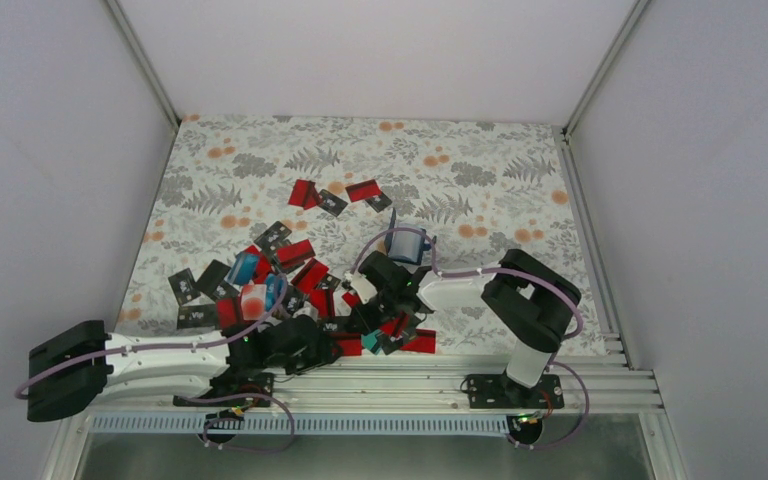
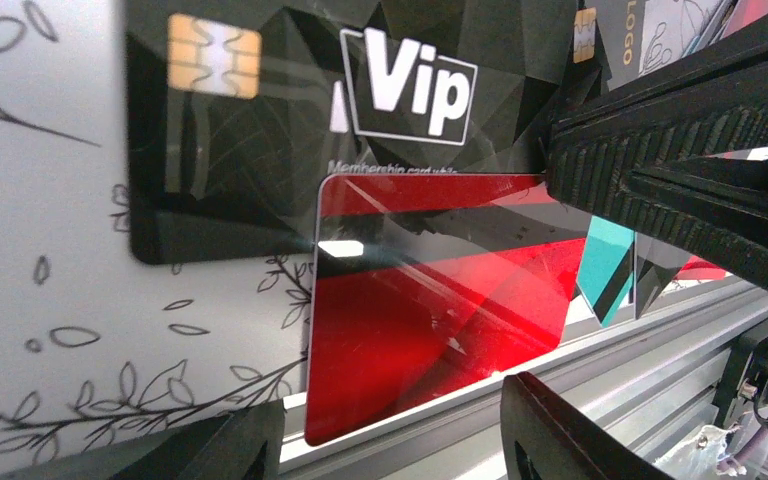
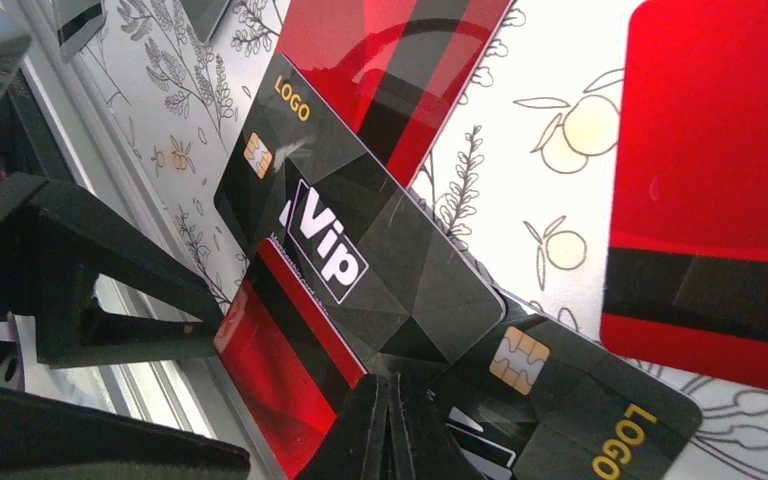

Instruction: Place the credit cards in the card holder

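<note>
Nearest the lens in the left wrist view, the left gripper (image 2: 390, 400) stands with its jaws spread. The near edge of a red card (image 2: 430, 320) lies between its two fingers (image 2: 560, 430); whether either finger touches the card cannot be told. Just beyond the red card, and overlapped by it, lies a black Vip card (image 2: 340, 120). A teal card (image 2: 605, 270) shows to this gripper's right.

The right gripper (image 3: 392, 400) has its jaws pressed together with nothing seen between them. Its tips rest at the near edge of the black Vip card, beside a black LOGO card (image 3: 570, 400).

The card holder (image 1: 407, 245) sits open on the floral table (image 1: 500, 170), just beyond the right gripper and farther from the left one. Its contents are too small to make out. The credit cards (image 1: 295, 252) lie scattered around and beyond both grippers.
</note>
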